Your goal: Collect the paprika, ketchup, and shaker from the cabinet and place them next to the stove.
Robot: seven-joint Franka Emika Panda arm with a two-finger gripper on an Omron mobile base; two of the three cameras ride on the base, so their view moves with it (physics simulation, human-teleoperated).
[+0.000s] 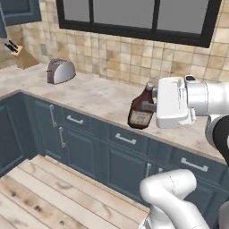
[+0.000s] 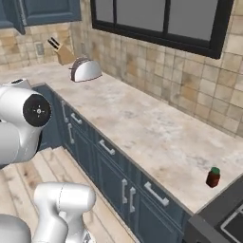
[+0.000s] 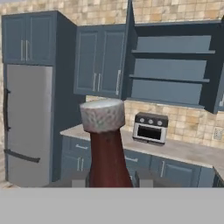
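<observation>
In the left base view we carry the ketchup (image 1: 142,108) out over the marbled counter (image 1: 89,91). The bottle hangs tilted at the end of the white hand, with the gripper (image 1: 153,106) closed on it from the right. A silver toaster (image 1: 60,70) and a knife block (image 1: 22,56) stand well apart from it, far along the counter near the corner.

In the right base view the paprika (image 2: 213,177) already stands upright on the counter, near the black stove (image 2: 223,216) whose corner shows at the lower right. We see no shaker beside it. From this we judge that the first item is delivered, that the second is now in transit, and that the shaker is still to come.

In the hand view the ketchup's neck and pale cap rise straight up between our two dark fingertips (image 3: 78,178), which are clamped on the bottle's body. Beyond it we look back at the cabinet (image 3: 170,65), its door open and its shelves bare as far as we can tell. A toaster oven (image 3: 150,127) sits on the counter below.

The next move, as we judge it, is to swing toward the stove end. There we must bring the bottle upright, lower it beside the paprika without knocking the jar, and only then part the fingers.
</observation>
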